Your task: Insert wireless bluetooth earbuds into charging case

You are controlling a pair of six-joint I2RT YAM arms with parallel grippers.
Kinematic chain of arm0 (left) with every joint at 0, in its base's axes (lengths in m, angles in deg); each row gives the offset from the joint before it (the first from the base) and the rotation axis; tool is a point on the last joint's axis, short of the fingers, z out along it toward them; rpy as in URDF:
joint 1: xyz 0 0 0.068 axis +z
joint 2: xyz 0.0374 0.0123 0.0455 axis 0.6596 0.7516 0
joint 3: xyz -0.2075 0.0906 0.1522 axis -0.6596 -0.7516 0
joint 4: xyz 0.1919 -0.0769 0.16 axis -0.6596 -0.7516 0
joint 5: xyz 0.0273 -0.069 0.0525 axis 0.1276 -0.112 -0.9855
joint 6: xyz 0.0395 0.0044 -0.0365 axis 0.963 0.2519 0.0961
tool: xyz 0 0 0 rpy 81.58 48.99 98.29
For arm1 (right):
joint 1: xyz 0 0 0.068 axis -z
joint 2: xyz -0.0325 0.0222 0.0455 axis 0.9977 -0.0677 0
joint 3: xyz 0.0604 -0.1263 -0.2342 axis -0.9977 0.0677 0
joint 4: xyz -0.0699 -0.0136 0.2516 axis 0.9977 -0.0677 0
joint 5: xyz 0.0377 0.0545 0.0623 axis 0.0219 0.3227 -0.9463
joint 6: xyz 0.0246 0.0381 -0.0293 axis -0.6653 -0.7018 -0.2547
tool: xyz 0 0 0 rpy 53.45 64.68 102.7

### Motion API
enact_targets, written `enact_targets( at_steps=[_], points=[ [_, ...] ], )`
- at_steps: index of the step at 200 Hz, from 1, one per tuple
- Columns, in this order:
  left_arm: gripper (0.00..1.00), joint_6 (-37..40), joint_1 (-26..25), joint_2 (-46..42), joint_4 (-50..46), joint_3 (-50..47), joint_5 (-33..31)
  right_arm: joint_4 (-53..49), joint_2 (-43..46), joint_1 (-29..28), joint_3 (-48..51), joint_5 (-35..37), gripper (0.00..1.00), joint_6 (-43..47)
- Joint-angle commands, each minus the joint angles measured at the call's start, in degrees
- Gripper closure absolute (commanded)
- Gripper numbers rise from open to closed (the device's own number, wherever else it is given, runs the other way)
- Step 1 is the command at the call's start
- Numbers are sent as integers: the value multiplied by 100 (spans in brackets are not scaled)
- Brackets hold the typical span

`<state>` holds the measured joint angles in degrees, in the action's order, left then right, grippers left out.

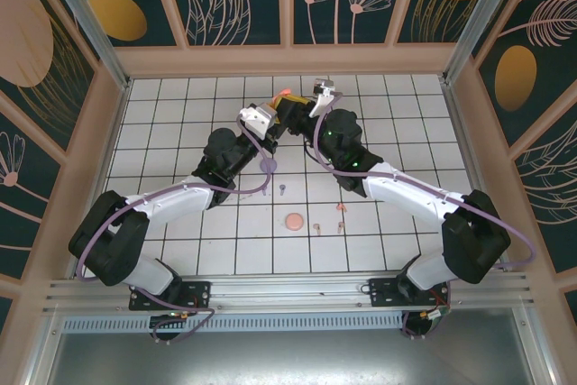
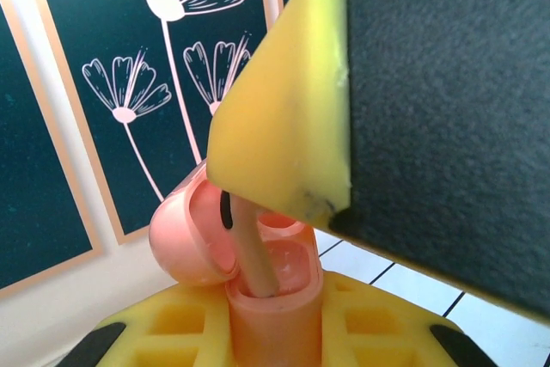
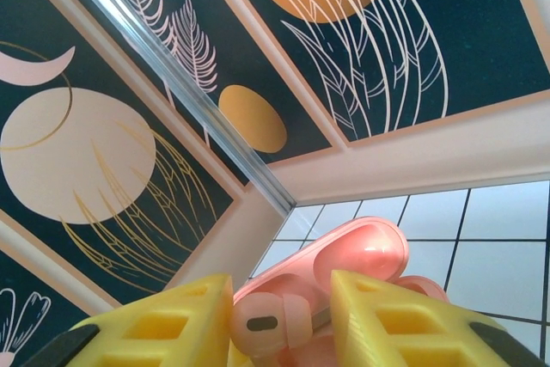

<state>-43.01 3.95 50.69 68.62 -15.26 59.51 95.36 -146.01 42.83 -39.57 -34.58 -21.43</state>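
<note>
The salmon-pink stemmed plastic earbud (image 3: 262, 322), stem-down in the open salmon-pink plastic charging case (image 2: 185, 247) clamped by the left gripper (image 2: 275, 337), could be jammed askew if released crookedly by the right gripper (image 3: 282, 294), whose hold cannot be told.

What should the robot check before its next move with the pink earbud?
1. lid of the pink case open: ok.
2. left gripper clamps the case: ok.
3. pink earbud stem points into the case: ok.
4. earbud fully seated: not ok, it sticks up.
5. right gripper grip on the earbud: cannot tell.
6. other earbuds off the tiles: not ok.
</note>
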Motion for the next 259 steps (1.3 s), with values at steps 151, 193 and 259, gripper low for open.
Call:
enact_targets(
  at_steps=[151,193,259],
  points=[
    [100,-545,-64,-131,994,-138,-266,-2311,1960,306,279,337,28,-782],
    [100,-592,-58,-340,876,-346,-302,-4652,2350,434,888,771,29,-1266],
    [100,124,-65,-887,298,-637,-122,-5940,921,427,1329,721,35,-1003]
  ],
)
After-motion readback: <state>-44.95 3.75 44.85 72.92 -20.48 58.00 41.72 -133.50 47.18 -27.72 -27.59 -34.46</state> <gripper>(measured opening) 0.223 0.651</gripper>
